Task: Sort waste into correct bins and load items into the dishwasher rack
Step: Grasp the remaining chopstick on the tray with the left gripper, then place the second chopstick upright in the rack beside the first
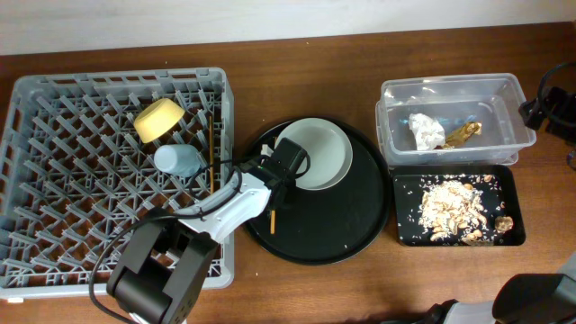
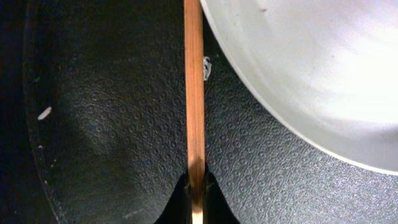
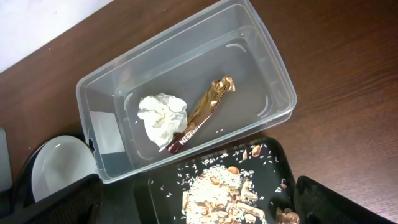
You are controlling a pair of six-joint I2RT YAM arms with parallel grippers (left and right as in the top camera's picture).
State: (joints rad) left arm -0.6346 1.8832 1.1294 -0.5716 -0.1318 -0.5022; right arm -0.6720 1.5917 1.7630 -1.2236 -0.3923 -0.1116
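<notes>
My left gripper [image 1: 274, 180] [image 2: 196, 190] is shut on a thin wooden chopstick [image 2: 194, 93] [image 1: 272, 216], low over the big round black tray [image 1: 360, 225] and beside the pale plate [image 1: 315, 153] [image 2: 311, 74]. The grey rack [image 1: 54, 225] holds the yellow bowl [image 1: 158, 119], the blue cup [image 1: 177, 160] and another chopstick [image 1: 211, 148]. The clear tub [image 1: 450, 94] [image 3: 261, 56] holds the white tissue [image 1: 426, 130] [image 3: 161, 118] and the gold wrapper [image 1: 462, 133] [image 3: 208, 109]. The black tray [image 1: 405, 193] [image 3: 280, 155] holds the food scraps [image 1: 454, 211] [image 3: 217, 193]. My right gripper [image 1: 551, 103] [image 3: 199, 208] is open and empty above the bins. The pink cup is out of view.
Loose rice grains lie scattered in the shallow black tray and a few crumbs [image 2: 45, 112] on the round tray [image 2: 112, 124]. The brown wooden table [image 1: 288, 288] runs round everything; the left arm's base [image 1: 157, 270] stands at the front.
</notes>
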